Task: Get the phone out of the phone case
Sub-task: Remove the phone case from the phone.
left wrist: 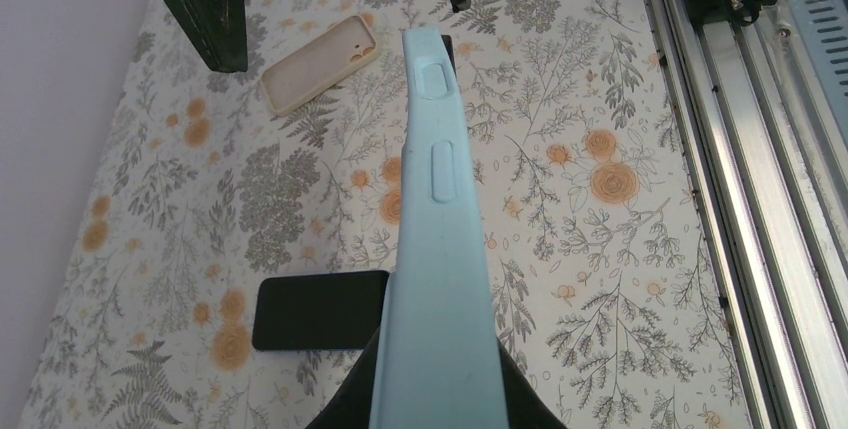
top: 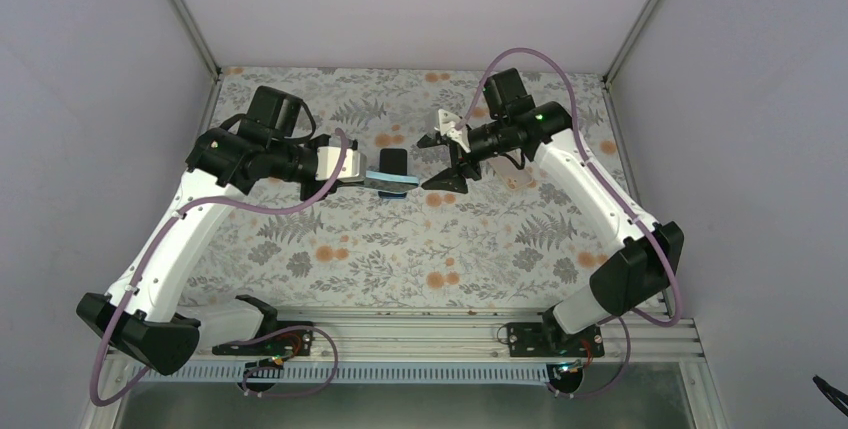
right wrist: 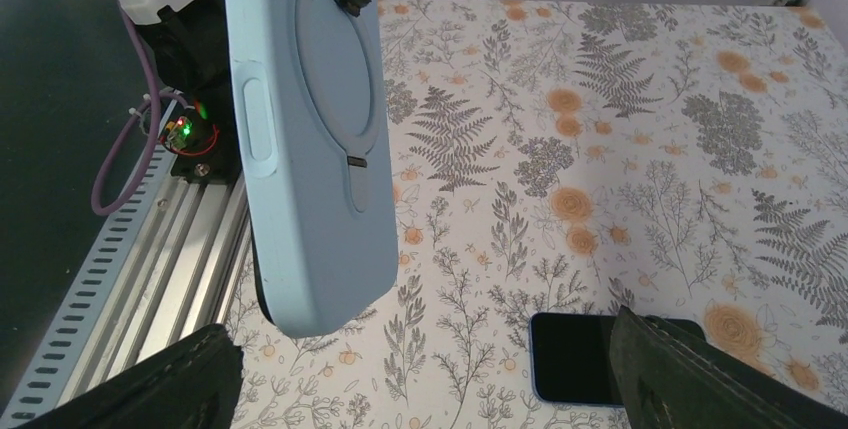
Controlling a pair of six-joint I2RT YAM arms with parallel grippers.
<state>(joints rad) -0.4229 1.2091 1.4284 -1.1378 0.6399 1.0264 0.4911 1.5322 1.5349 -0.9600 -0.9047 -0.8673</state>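
Floral-patterned counter (top: pixel 480 249) carries everything, with grey walls around it and an aluminium rail at the near edge.

Item one, the phone (right wrist: pixel 300 149): it is off the counter, gripped at one end by my left claw (top: pixel 360 177) and held out edge-on towards my right claw (top: pixel 443 160). The pale blue back shows a ring mark, and there are two raised buttons on the side. My right claw stands wide apart just beside the free end, holding nothing.

Item two, the phone case (left wrist: pixel 320 64): it is the pale blue shell still on the held phone; a spare one lies flat and hollow side up on the counter beneath my right arm, well apart from the phone. As far as I can see, nothing is in it.

Item three: a second, dark phone (left wrist: pixel 320 309) lies face up under the held one.

Assessment: the phone should be light, rigid and smooth-skinned, so liable to slip, with a breakable glass face. I would grip across the long edges, clear of the buttons. The case looks thin and flexible.
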